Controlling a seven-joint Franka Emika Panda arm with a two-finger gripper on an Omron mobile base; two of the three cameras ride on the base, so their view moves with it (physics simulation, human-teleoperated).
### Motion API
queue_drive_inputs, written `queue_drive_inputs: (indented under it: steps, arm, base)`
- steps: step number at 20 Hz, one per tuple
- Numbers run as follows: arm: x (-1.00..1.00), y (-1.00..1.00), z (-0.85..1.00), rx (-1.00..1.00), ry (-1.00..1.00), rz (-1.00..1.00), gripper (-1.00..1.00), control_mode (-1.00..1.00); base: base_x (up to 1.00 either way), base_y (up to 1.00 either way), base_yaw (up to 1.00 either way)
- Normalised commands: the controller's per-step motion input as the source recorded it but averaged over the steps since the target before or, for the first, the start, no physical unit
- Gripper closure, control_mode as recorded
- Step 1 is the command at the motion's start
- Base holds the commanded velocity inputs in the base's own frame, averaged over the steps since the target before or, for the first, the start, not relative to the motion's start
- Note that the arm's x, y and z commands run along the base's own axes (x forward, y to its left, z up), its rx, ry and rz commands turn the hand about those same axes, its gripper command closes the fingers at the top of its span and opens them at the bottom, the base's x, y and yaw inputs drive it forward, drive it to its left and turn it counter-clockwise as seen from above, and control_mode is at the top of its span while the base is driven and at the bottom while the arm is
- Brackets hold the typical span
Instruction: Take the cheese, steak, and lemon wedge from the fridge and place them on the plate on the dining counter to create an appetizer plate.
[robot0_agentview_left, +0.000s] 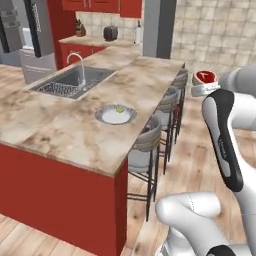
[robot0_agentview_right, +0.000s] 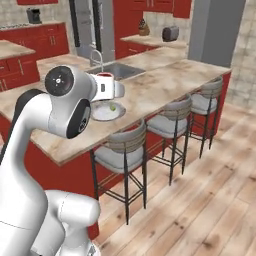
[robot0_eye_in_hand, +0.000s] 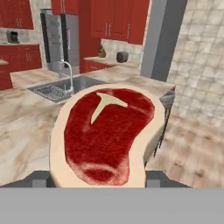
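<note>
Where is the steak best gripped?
Across its tan rim, one finger on each side, which is how the gripper holds the steak now. It is a thick flat slab, so its opposite edges give firm faces while the broad red top offers nothing to pinch.

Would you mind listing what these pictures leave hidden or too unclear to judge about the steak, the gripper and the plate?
- Gripper fingertips: hand view, covered by the steak, so the exact contact is unseen.
- Gripper: left base view, fingers too small and partly behind the white arm.
- Plate: right base view, its near left part is hidden by the arm's wrist.
- Lemon wedge on the plate: left base view, too small to tell its shape.
</note>
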Motion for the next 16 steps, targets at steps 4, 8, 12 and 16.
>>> queue_drive_inputs:
  steps: [4, 8, 12, 16]
  arm:
    - [0.0, 0.0, 0.0, 0.0, 0.0, 0.0, 1.0, 1.0]
    - [0.0, 0.0, 0.0, 0.0, 0.0, 0.0, 1.0, 1.0]
    - [0.0, 0.0, 0.0, 0.0, 0.0, 0.0, 1.0, 1.0]
    - [0.0, 0.0, 0.0, 0.0, 0.0, 0.0, 1.0, 1.0]
  base:
    - [0.84, -0.67, 0.48]
    - [0.64, -0.77, 0.48]
    - [0.48, -0.74, 0.46]
    - [0.43, -0.53, 0.43]
